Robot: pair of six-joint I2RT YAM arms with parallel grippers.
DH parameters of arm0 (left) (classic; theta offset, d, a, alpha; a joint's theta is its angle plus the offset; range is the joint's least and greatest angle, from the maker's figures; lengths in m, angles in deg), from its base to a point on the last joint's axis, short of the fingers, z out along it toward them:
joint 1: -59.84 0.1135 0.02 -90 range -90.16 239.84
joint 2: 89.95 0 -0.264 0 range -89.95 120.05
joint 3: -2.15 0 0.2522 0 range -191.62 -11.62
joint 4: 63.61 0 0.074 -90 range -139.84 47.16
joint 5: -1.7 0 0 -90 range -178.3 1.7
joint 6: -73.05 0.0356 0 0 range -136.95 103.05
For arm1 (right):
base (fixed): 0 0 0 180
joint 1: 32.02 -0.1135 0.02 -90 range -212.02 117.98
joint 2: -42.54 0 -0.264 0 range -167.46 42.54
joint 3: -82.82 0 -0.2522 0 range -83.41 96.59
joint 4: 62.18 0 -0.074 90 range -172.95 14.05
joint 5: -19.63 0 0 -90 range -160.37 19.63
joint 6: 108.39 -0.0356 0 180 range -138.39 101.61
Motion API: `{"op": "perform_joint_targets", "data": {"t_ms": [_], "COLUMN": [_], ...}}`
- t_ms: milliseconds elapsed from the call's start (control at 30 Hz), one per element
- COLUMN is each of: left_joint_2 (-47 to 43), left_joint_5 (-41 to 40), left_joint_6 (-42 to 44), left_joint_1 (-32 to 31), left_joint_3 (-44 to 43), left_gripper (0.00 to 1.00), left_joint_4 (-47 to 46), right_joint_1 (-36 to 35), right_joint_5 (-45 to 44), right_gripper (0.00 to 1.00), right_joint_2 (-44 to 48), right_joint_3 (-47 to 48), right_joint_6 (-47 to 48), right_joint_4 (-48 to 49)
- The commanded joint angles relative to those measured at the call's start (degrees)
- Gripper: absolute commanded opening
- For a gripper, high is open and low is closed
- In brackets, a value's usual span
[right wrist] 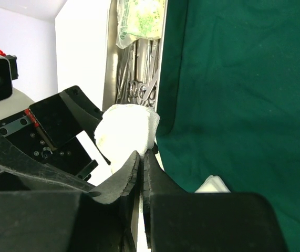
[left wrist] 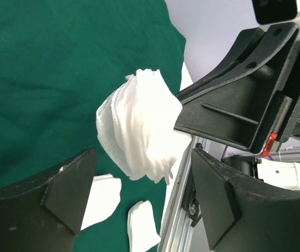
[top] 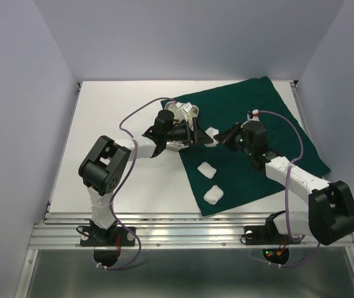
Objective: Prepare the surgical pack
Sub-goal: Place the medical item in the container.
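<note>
R claw [right wrist: 142, 155] is clenched on a white gauze pad [right wrist: 126, 131], fingertips pinching its lower edge; the pad is bunched and held up off the dark green drape [top: 251, 118], near the drape's left edge and close to the steel tray [right wrist: 109, 68]. L claw [left wrist: 142, 168] is released, fingers spread wide on either side of that same pad w/o gripping it; can't tell if either finger touches the gauze. In the tray lie the steel forceps [right wrist: 139, 86], and a pale packet [right wrist: 139, 21] sits at the tray's far end. Two more gauze pads lie flat on the drape nearer the arm bases, one [top: 206, 169] just beyond the other [top: 213, 194], slightly apart. The drape is spread over the right half of the white worktop [top: 121, 105], skewed w/ one corner pointing toward the near edge.
</note>
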State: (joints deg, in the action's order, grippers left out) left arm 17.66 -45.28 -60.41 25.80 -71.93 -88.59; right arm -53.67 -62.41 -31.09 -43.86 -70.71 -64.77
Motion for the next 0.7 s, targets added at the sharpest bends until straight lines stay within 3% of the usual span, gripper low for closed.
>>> {"op": "perform_joint_targets", "data": {"t_ms": [0,667], "left_joint_2": [-0.12,-0.12], "left_joint_5": [2.32,2.41], "left_joint_6": [-1.8,-4.7], "left_joint_1": [-0.24,0.73], "left_joint_3": [0.9,1.96], "left_gripper": [0.82,0.51], "left_joint_4": [-5.9,-9.6], "right_joint_1": [0.47,0.47], "right_joint_5": [0.56,1.0], "right_gripper": [0.01,0.01], "right_joint_2": [1.64,0.85], "right_joint_3": [1.41,1.58], "right_joint_6": [-0.24,0.02], "right_joint_4": [3.24,3.32]}}
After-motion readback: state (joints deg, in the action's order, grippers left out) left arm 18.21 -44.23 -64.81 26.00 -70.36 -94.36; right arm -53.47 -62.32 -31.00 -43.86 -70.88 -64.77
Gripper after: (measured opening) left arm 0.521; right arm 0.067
